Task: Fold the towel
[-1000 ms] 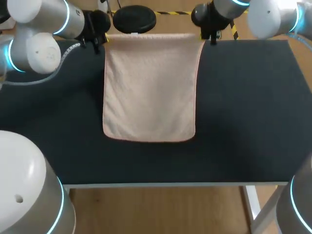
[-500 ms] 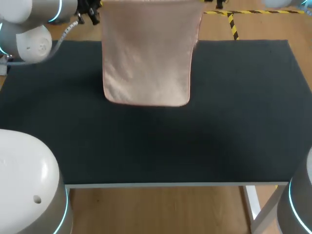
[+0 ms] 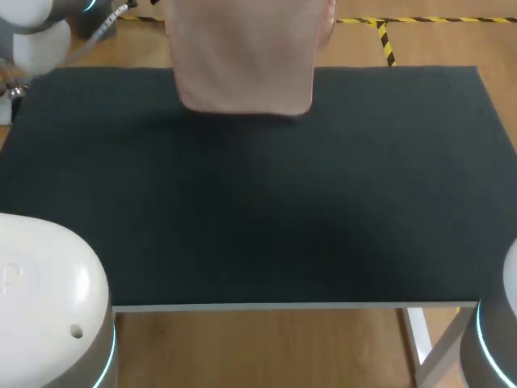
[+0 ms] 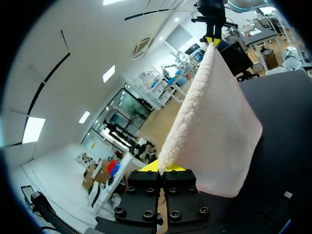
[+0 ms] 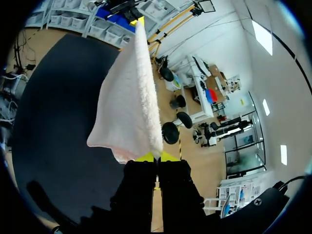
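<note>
A pale pink towel (image 3: pixel 242 56) hangs in the air over the far edge of the black table (image 3: pixel 258 202), its lower hem free just above the mat. Its top edge is stretched taut between my two grippers, both above the head view's frame. In the left wrist view my left gripper (image 4: pixel 163 168) is shut on one top corner of the towel (image 4: pixel 214 126), with my right gripper (image 4: pixel 212 40) at the other corner. In the right wrist view my right gripper (image 5: pixel 156 157) is shut on its corner of the towel (image 5: pixel 129 107), and my left gripper (image 5: pixel 138 20) holds the far end.
The black mat covers the whole table top, with its front edge (image 3: pixel 291 305) near me. White arm bases stand at the near left (image 3: pixel 48 299) and near right (image 3: pixel 493 339) corners.
Both grippers rose out of the head view's top with the towel. The towel lifted off the table, and its lower hem moved from mid-table towards the far edge.
</note>
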Tool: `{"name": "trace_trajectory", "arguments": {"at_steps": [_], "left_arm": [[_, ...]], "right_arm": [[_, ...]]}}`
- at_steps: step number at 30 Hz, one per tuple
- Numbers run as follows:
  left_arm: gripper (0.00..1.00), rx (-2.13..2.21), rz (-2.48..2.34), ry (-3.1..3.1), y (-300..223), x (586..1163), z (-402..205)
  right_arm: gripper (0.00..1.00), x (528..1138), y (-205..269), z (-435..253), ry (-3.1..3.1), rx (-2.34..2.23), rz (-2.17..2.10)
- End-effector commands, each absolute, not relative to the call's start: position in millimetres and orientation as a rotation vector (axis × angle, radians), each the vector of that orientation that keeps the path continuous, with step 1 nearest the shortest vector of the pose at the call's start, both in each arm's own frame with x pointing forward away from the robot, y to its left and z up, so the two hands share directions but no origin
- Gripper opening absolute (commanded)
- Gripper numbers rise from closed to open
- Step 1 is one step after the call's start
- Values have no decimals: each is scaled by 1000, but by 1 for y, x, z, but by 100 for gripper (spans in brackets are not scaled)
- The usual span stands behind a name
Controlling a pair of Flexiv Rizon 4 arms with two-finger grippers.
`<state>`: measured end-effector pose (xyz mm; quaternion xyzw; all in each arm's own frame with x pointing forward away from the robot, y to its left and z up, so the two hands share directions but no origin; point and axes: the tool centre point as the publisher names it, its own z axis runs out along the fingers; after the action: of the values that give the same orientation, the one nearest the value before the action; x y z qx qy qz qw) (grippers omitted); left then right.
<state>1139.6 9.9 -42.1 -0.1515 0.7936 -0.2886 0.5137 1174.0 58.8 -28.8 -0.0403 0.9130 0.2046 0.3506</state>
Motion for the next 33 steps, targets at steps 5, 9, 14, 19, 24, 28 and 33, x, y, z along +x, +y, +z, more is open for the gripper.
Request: {"name": "trace_trajectory", "arguments": {"at_steps": [5,9,14,19,24,28,33], "left_arm": [[0,-436,-636,1859,18,1151,-20],[0,-428,-610,1906,16,1148,-38],[0,-428,-651,2028,15,1128,-92],[0,-402,-673,2103,21,1092,-127],[0,-416,-692,2172,31,1055,-147],[0,-395,-695,2214,32,1027,-161],[0,-389,-727,2281,29,999,-173]], "right_arm": [[0,1186,58,-6,2310,-53,551],[0,1184,63,-30,2350,-63,537],[0,1172,70,-87,2453,-93,500],[0,1148,66,-120,2534,-111,551],[0,1114,63,-144,2592,-151,610],[0,1091,62,-163,2638,-172,653],[0,1070,66,-183,2698,-207,705]]}}
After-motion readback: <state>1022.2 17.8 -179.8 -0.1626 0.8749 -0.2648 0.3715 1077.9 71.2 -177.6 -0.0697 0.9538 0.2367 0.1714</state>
